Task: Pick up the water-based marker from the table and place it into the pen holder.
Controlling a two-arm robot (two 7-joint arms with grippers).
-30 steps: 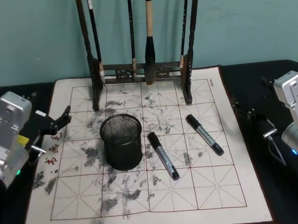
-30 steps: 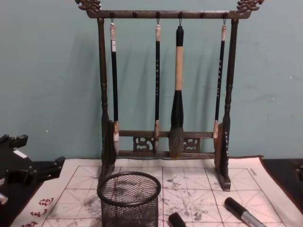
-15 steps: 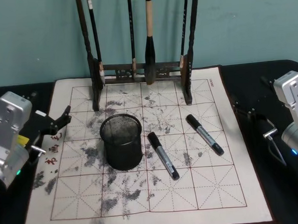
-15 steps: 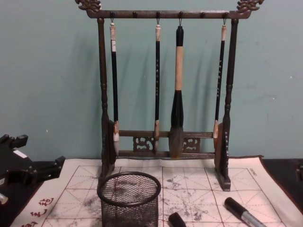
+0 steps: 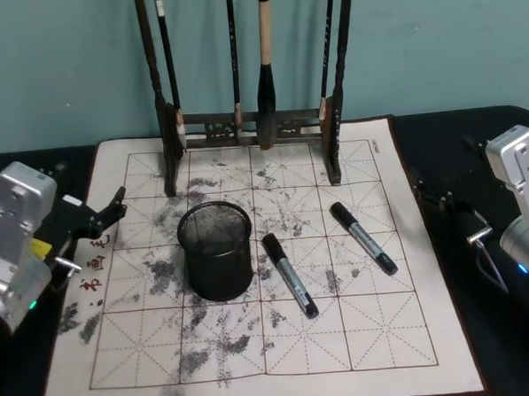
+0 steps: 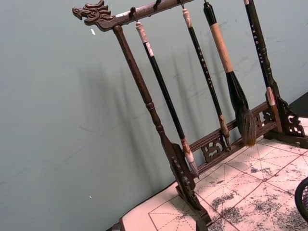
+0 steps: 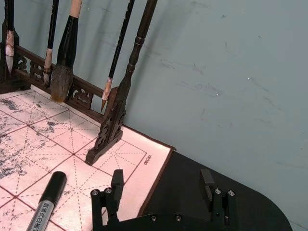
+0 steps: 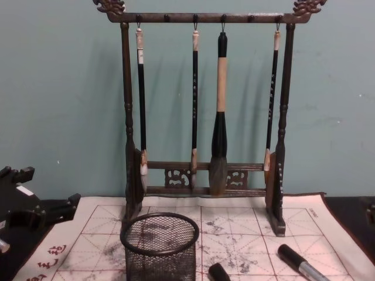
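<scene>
Two black-capped, grey-barrelled water-based markers lie on the white grid mat [image 5: 378, 334]. One marker [image 5: 290, 275] lies just right of the pen holder, the other [image 5: 362, 238] farther right. The pen holder [image 5: 216, 252] is a black wire-mesh cup standing upright on the mat, and nothing shows inside it. My left gripper [image 5: 110, 215] hovers open at the mat's left edge, apart from everything. My right gripper [image 7: 162, 179] is open and holds nothing, over the dark table [image 5: 475, 151] past the mat's right edge. The right-hand marker [image 7: 45, 204] lies a little way in front of it.
A tall dark wooden brush rack [image 5: 251, 119] with several hanging brushes stands at the mat's back edge, behind the holder. A teal wall closes off the back. Bare mat lies in front of the markers and the holder.
</scene>
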